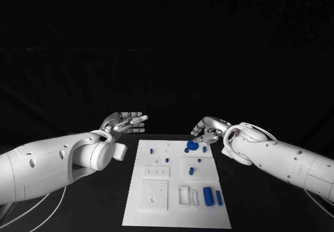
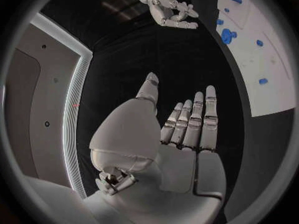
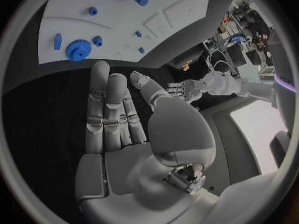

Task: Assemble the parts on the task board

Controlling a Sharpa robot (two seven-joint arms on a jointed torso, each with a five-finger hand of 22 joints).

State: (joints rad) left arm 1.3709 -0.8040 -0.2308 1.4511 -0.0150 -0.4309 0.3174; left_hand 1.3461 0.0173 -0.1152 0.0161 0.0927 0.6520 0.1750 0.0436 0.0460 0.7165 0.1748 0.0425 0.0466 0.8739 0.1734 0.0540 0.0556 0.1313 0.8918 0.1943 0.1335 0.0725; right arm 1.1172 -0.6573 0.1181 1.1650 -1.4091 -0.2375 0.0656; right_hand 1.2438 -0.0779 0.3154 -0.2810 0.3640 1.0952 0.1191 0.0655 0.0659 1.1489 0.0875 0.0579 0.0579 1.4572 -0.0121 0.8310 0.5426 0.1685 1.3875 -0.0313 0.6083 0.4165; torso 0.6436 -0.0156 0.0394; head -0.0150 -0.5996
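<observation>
at centre of the black table [image 1: 83, 212]: white task board [image 1: 177, 212], long side running away from the robot. on the board's far end, a blue gear-like disc [image 1: 192, 144], round and flat, with small blue pegs beside it [image 1: 204, 149]. further small blue pieces scattered over the far half [image 1: 152, 151], one on a raised square block mid-board [image 1: 192, 170]. toward the board's near right corner, a larger blue cylinder [image 1: 208, 194] lying flat, a thinner blue bar [image 1: 218, 197] just right of it, empty white slotted pieces [image 1: 194, 196] to its left.

right of the board's far end: right hand [image 1: 207, 131], fingers curled and close together, holding nothing, fingertips hovering near the disc, apart from it in the right wrist view [image 3: 77, 50].

left of the board's far end, off the plate: left hand [image 1: 127, 122], held flat, fingers extended side by side, thumb apart, empty [image 2: 187, 134].
</observation>
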